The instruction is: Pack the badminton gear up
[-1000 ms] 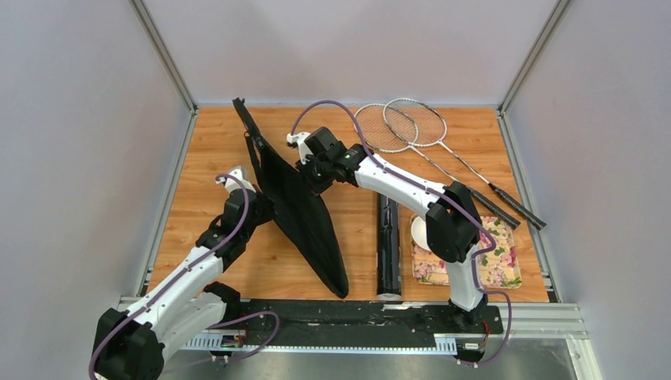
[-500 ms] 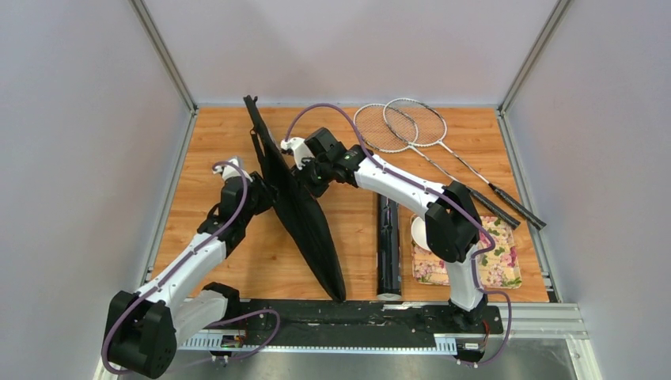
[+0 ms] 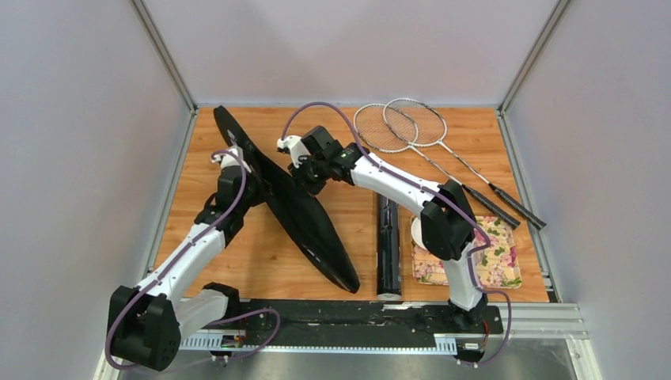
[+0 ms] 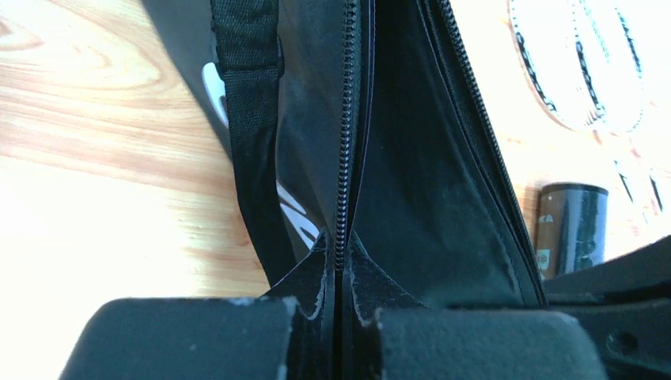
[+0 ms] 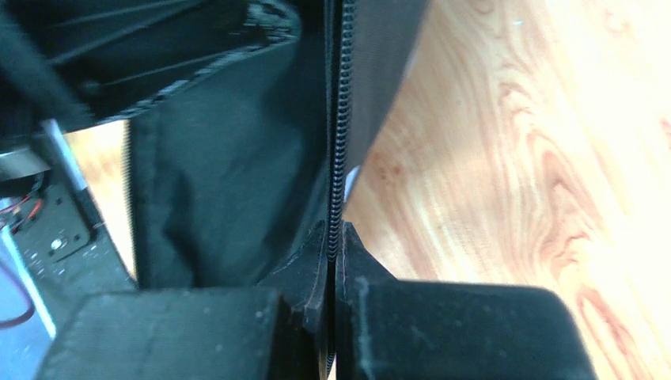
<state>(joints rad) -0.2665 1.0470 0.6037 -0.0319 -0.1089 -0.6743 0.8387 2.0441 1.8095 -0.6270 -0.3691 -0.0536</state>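
The black racket bag (image 3: 305, 222) lies slanted across the left half of the table, lifted at its far part. My left gripper (image 3: 252, 176) is shut on the bag's zipper edge (image 4: 342, 198). My right gripper (image 3: 305, 172) is shut on the opposite zipper edge (image 5: 336, 174). Two silver rackets (image 3: 411, 131) with black handles lie at the far right. The long dark tube (image 3: 388, 245) lies right of the bag and shows in the left wrist view (image 4: 571, 229). No shuttlecock is in view.
A flower-patterned tray (image 3: 506, 265) sits at the near right, with a small white bowl (image 3: 417, 233) at its left edge behind the right arm. Metal frame rails border the table.
The left gripper has moved slightly toward the far side; the right has hardly moved. The bag's far end has swung to the left and the bag has laid over flatter, its near tip shifting a little right.
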